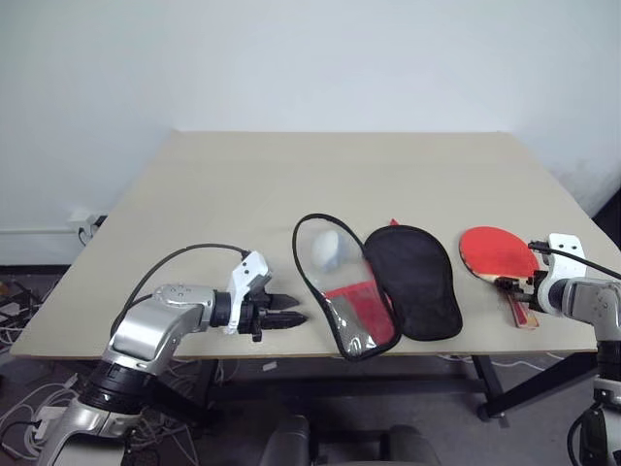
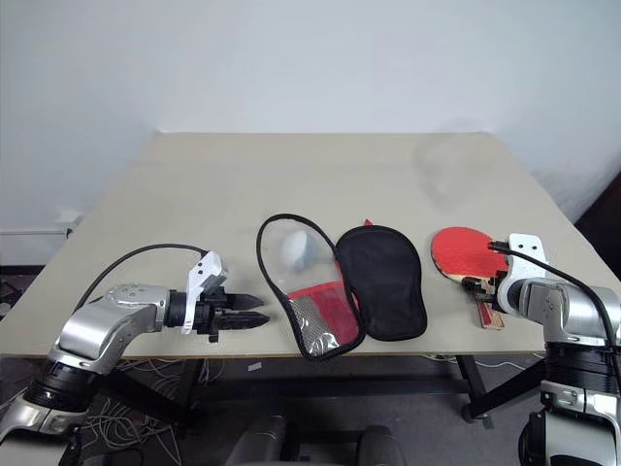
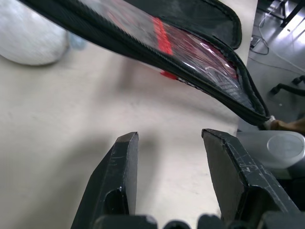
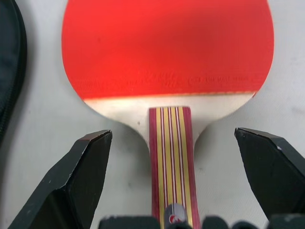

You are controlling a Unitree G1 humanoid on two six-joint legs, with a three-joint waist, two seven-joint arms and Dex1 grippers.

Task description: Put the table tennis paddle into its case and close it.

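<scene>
A wide tan table (image 1: 291, 184) stands against a pale wall, and everything lies near its front edge. The case (image 1: 383, 282) lies unzipped and folded open at the middle of that edge: its black-lined half (image 1: 415, 282) lies flat on the right, and the half with the clear window (image 1: 340, 282) and red panel sits just beside it on the left, with a small whitish ball (image 1: 328, 249) showing at that window.

The paddle (image 1: 497, 254) lies flat, red face up, to the right of the case and apart from it, its striped handle (image 4: 170, 162) pointing toward the front edge.

The right gripper (image 4: 174, 167) hangs over that handle, its 2 fingers spread wide on either side of it and touching nothing.

The left gripper (image 1: 291, 311) hovers just left of the case's window half, its 2 fingers (image 3: 119, 176) partly apart and holding nothing.
</scene>
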